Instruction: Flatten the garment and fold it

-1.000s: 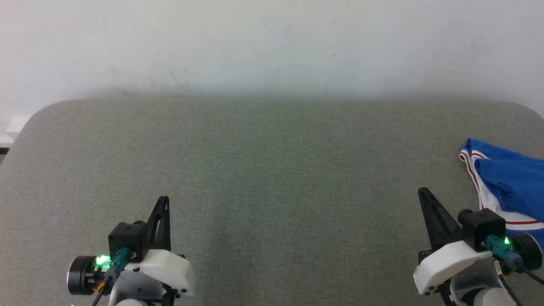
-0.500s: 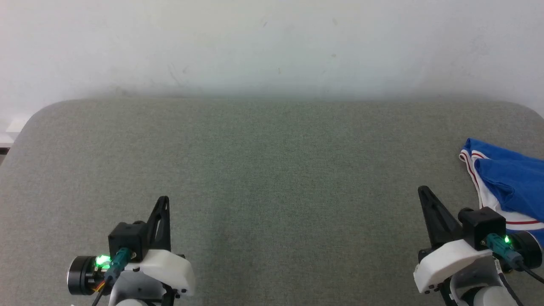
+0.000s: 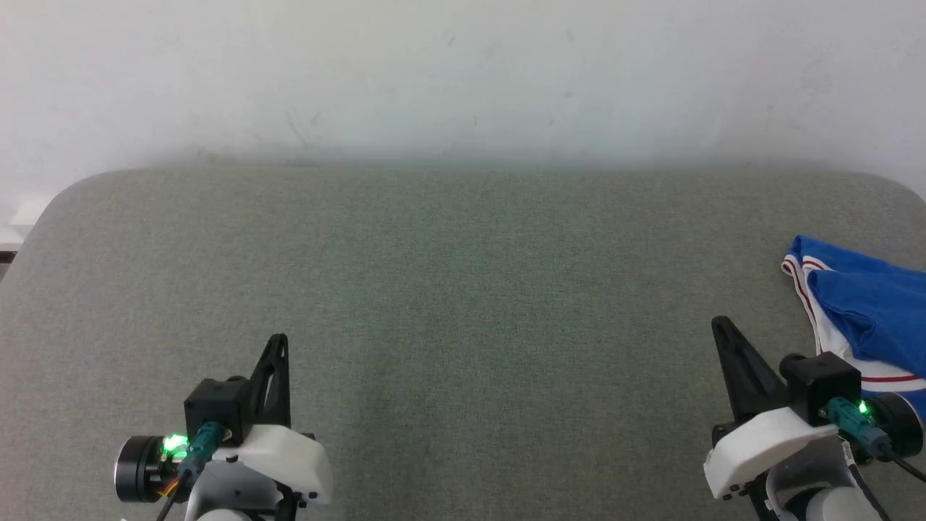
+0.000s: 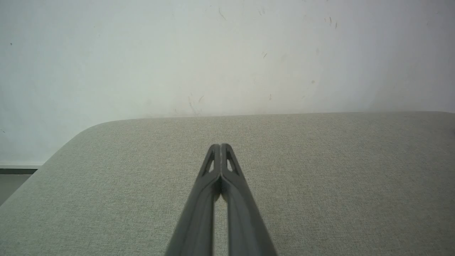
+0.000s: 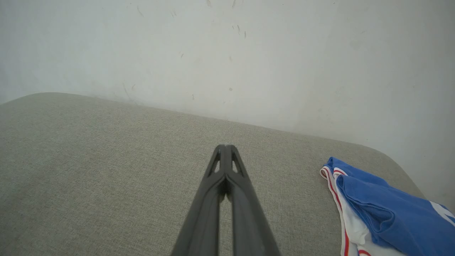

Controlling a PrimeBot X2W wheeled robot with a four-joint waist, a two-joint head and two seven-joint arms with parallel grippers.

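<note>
The garment (image 3: pixel 868 311), a royal-blue shirt with white sleeve fabric and red-and-white stripe trim, lies crumpled at the right edge of the grey-green table (image 3: pixel 463 289), partly cut off by the frame. It also lies at the lower right of the right wrist view, as the garment (image 5: pixel 387 213). My right gripper (image 3: pixel 720 327) hovers just left of it, shut and empty, fingers pressed together (image 5: pixel 224 147). At the lower left my left gripper (image 3: pixel 277 340) rests over bare table, shut with nothing in it (image 4: pixel 220 145).
A pale, scuffed wall (image 3: pixel 463 79) rises right behind the table's far edge. The table's far corners are rounded, and a strip of floor (image 4: pixel 14 176) shows past the left corner.
</note>
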